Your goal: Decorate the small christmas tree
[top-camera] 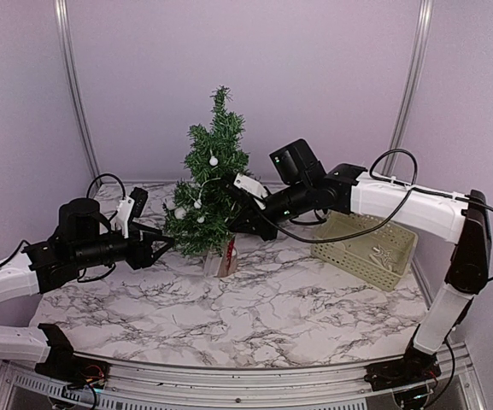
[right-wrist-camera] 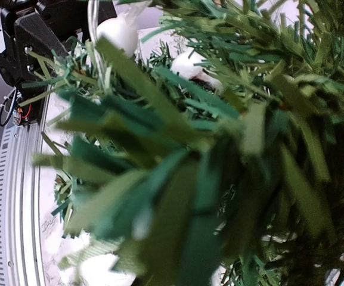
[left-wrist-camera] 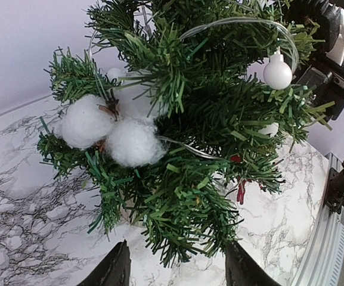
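Both sides of the small christmas tree point(top-camera: 214, 171), upright on the table point(top-camera: 314, 299), are covered: the left gripper point(top-camera: 165, 246) sits just left of its lowest branches, fingers point(left-wrist-camera: 115, 271) spread, empty. The right gripper point(top-camera: 236, 218) is buried in mid-height foliage; its opening cannot be told.

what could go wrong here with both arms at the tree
1. The left arm and right arm reach into the small christmas tree from opposite sides; a shove could tip it.
2. The thin wire looping past the white ball could snag on either arm.
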`<control>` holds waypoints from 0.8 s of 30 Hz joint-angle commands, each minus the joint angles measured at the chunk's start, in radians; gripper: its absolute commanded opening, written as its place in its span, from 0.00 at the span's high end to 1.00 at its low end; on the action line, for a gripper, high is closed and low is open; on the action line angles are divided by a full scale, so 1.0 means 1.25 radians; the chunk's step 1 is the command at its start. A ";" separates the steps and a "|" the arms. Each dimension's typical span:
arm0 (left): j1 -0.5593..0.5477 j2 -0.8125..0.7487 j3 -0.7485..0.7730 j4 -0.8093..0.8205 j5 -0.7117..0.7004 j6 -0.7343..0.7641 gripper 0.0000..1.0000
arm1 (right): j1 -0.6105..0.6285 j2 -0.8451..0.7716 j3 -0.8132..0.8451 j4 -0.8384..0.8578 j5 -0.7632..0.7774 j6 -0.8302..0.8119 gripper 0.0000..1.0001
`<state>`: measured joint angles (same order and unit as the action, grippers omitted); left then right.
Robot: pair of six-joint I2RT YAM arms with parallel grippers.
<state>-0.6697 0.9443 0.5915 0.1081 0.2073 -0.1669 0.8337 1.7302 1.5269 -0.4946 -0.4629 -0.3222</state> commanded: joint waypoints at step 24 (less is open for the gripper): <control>-0.002 0.018 0.013 0.027 -0.011 0.010 0.45 | -0.001 -0.099 -0.072 -0.016 0.037 0.013 0.71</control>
<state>-0.6697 0.9665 0.5919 0.1085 0.2066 -0.1669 0.8337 1.6337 1.4471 -0.4957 -0.4339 -0.3149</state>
